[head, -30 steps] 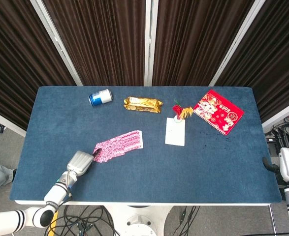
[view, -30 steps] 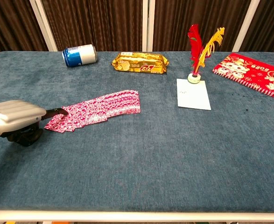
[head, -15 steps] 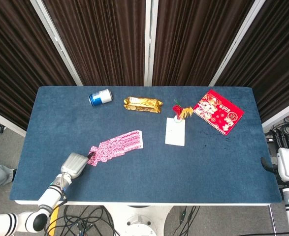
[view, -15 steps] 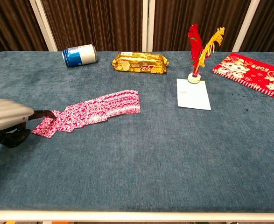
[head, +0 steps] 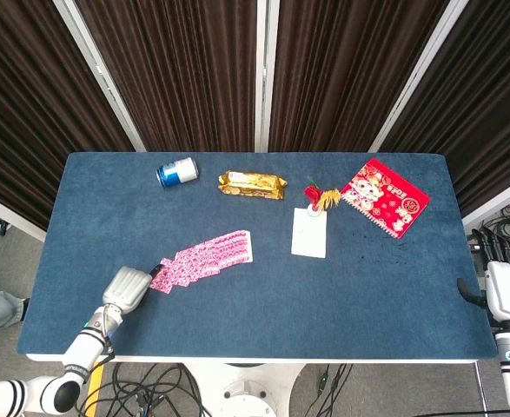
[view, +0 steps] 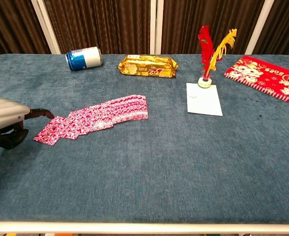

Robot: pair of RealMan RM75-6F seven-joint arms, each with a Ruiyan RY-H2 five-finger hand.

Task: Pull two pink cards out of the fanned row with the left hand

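Note:
The fanned row of pink cards point(head: 207, 257) point(view: 102, 117) lies left of the table's middle. Its near-left end cards point(view: 50, 132) are drawn out from the rest but still overlap the row. My left hand point(head: 124, 287) point(view: 4, 117) is low at the front-left, back upward. One dark finger point(view: 43, 113) is stretched toward the end card's far corner, and I cannot tell whether it touches. It holds nothing. My right hand point(head: 502, 294) hangs off the table's right edge, with a dark finger showing.
A blue can point(head: 177, 171) lies on its side at the back left, with a gold snack pack point(head: 252, 184) beside it. A feather shuttlecock point(view: 208, 54) stands on a white card point(view: 204, 99). A red booklet point(head: 385, 197) lies at the back right.
My left hand has drawn back toward the front-left, dragging the end cards with it. The row now stretches further left.

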